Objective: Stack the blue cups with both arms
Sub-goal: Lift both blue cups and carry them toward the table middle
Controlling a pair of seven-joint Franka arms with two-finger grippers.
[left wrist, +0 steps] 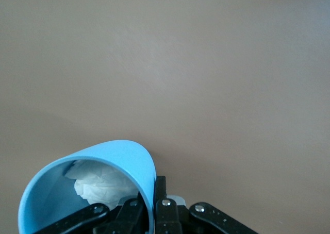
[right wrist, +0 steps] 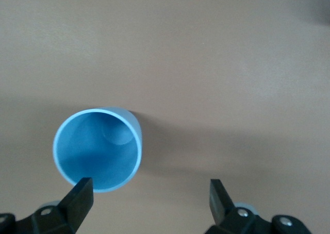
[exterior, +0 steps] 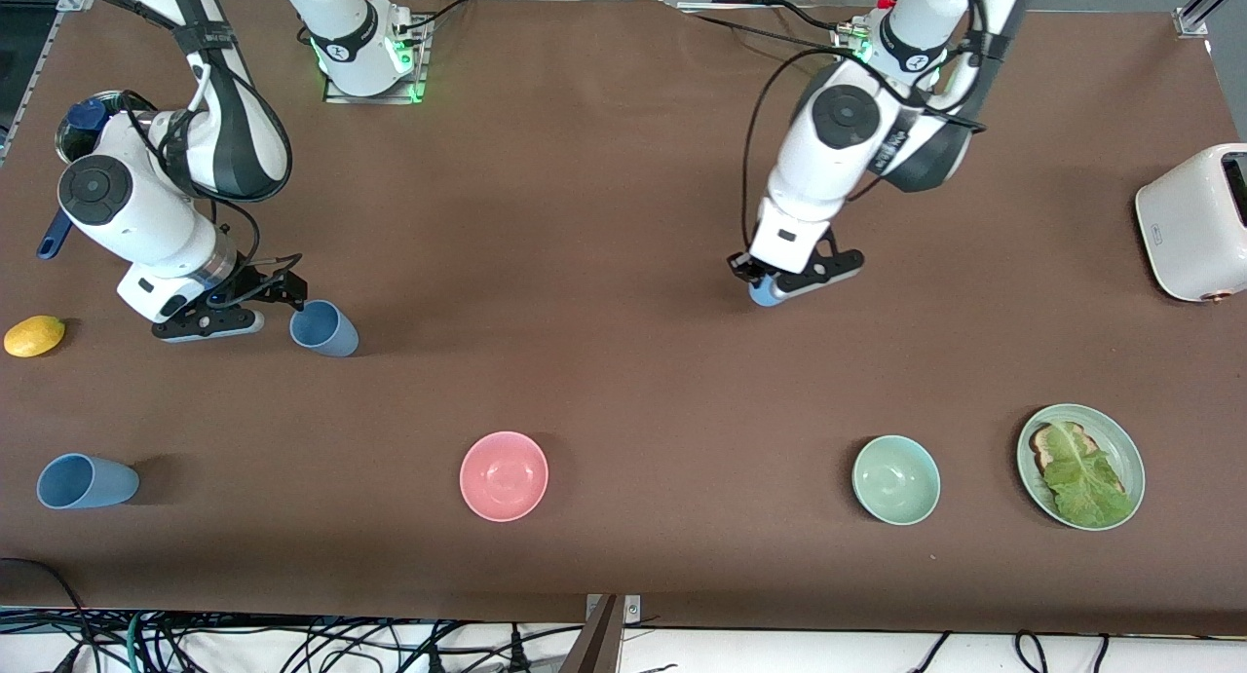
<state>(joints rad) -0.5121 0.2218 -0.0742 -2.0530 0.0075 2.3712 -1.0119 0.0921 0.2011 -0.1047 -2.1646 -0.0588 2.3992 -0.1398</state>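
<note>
the left gripper (exterior: 779, 285) is clamped on the rim of a blue cup (left wrist: 87, 193), one finger inside the wall and one outside, with a crumpled white wad lying inside the cup; in the front view only the cup's pale blue end shows under the fingers, over bare brown table (exterior: 585, 215). the right gripper (exterior: 255, 301) hangs well above the table with its jaws spread wide and holding nothing, and a second blue cup (exterior: 324, 327) stands upright just beside it at about four o'clock in the front view, not between the fingers. a third blue cup (exterior: 86, 481) stands upright nearer the front camera, toward the right arm's end. a pink bowl (exterior: 504, 475) sits at that cup's three o'clock, well apart.
</note>
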